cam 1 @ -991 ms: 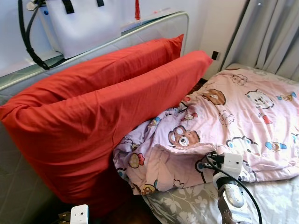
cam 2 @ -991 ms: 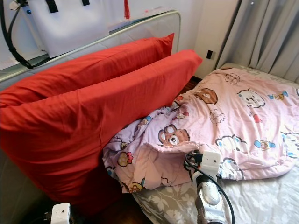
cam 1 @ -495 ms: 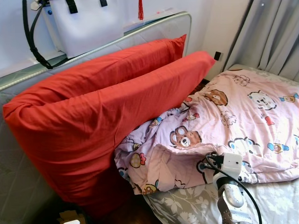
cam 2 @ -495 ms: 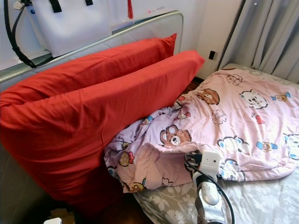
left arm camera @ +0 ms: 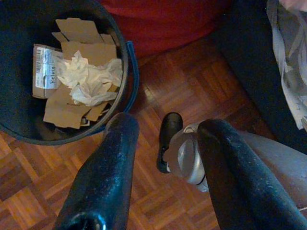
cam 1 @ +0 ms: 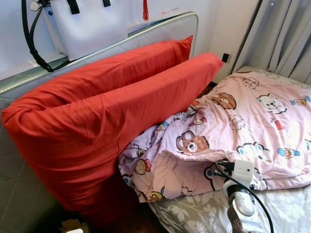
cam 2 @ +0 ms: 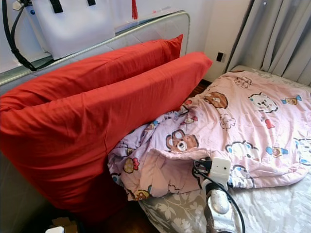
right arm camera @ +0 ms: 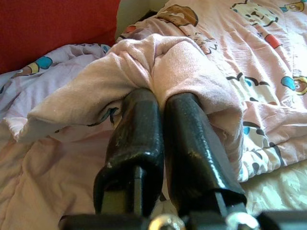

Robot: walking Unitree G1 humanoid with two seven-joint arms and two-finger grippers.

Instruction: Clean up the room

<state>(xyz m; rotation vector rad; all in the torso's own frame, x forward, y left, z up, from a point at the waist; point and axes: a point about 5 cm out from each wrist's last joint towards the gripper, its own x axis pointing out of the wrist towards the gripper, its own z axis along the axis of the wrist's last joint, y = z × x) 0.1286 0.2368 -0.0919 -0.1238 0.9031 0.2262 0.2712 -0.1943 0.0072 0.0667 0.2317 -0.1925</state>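
The pink quilt, printed with cartoon bears and other animals, lies spread over the bed, on top of a grey floral sheet. Its near edge is bunched and folded over at the bed's corner, just beside the red cushion.

The right gripper has its two black fingers pressed together, with a fold of the quilt pinched between the tips. The fabric is drawn up into a ridge over the fingertips. In the head views the right wrist, carrying a white camera block and a black cable, sits at the quilt's near edge, above the sheet.

One long red cushion, folded double, stands on edge, leaning against a grey padded headboard with a metal rim. A white bag with black straps hangs on the wall above the headboard. Grey curtains hang behind the far side of the bed.

The left gripper hangs above a wooden parquet floor, its fingers spread apart and holding nothing. Near it stands a dark round bin containing cardboard pieces and crumpled white paper. The robot's own leg and foot show between the fingers
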